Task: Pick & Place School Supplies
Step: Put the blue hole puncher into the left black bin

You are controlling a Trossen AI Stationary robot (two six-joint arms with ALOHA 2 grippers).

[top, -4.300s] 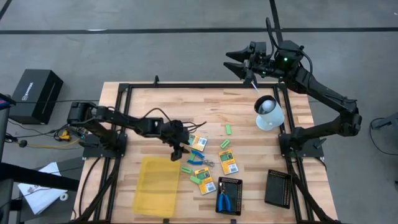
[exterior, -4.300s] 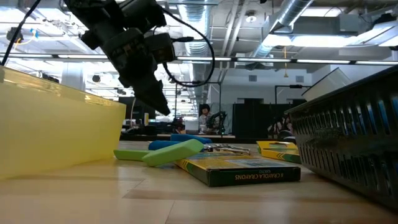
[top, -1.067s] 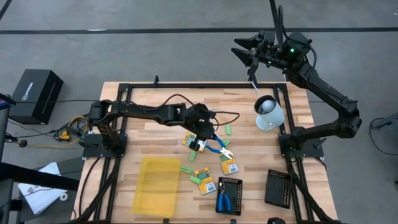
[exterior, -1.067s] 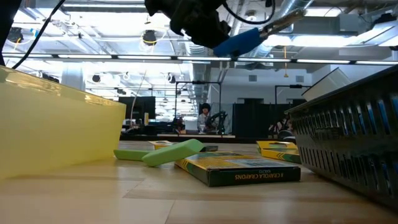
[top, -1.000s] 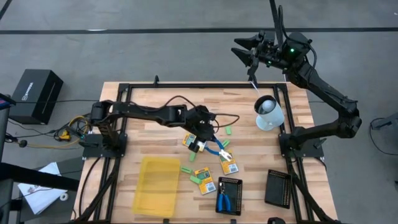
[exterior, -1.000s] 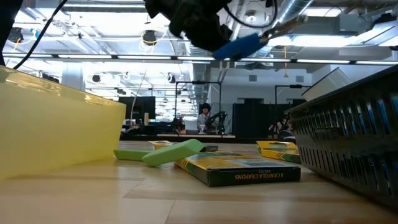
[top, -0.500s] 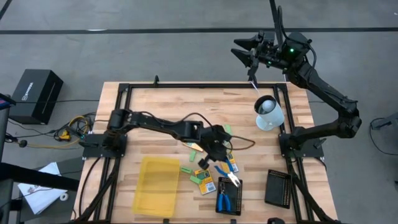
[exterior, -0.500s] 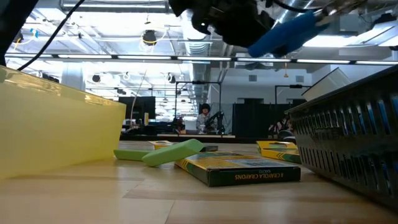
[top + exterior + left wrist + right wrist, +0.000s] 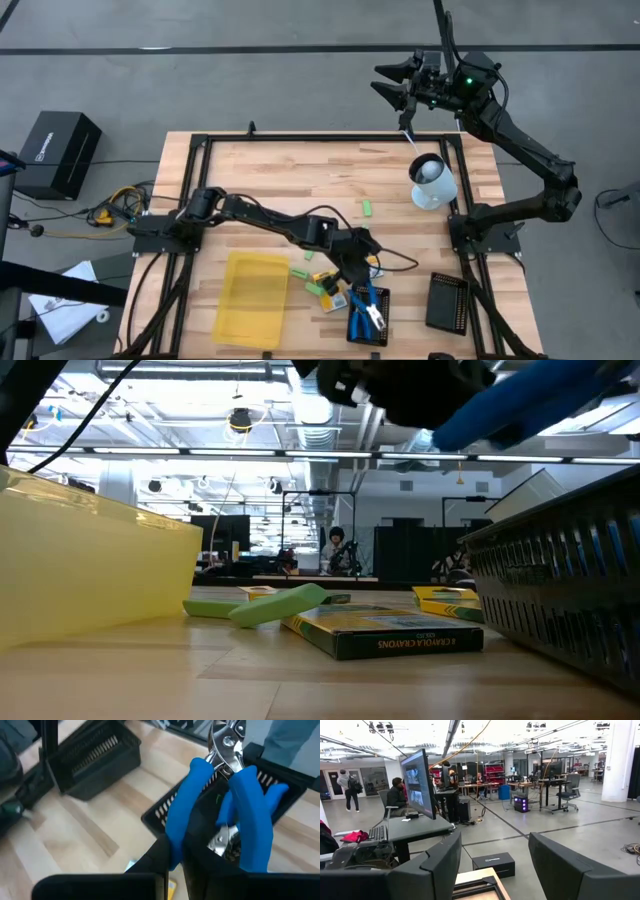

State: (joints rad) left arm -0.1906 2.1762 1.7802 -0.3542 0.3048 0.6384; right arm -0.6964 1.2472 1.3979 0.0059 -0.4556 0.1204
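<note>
My left gripper [image 9: 364,288] is shut on a blue-handled scissor-like tool [image 9: 220,815] and hangs over the near black ribbed tray [image 9: 368,314]. A second blue-handled tool [image 9: 355,326] lies in that tray. The held tool's metal jaws [image 9: 227,740] point away from the gripper, out over the tray. Yellow-orange packs [image 9: 334,298] [image 9: 385,632] and green blocks [image 9: 368,208] [image 9: 275,605] lie flat on the wood. My right gripper [image 9: 396,95] waits open, high beyond the table's far right corner. My left gripper pinches one blue handle [image 9: 176,842] near its free end between its two fingers. The fingers slant down from the table's left toward the tray and lie roughly along the tool. The tool is lifted clear above the tray, and its other handle [image 9: 252,820] is free.
A translucent yellow tray [image 9: 255,297] stands at the near left. A second black ribbed tray [image 9: 446,302] sits at the near right. A white cup-like thing [image 9: 432,181] stands by the right frame rail. Bare wood lies along the far side.
My left gripper has carried the blue-handled tool from the middle of the table toward the near right and a little upward. It now hangs over the near black tray. It has gone from open to shut on the tool.
</note>
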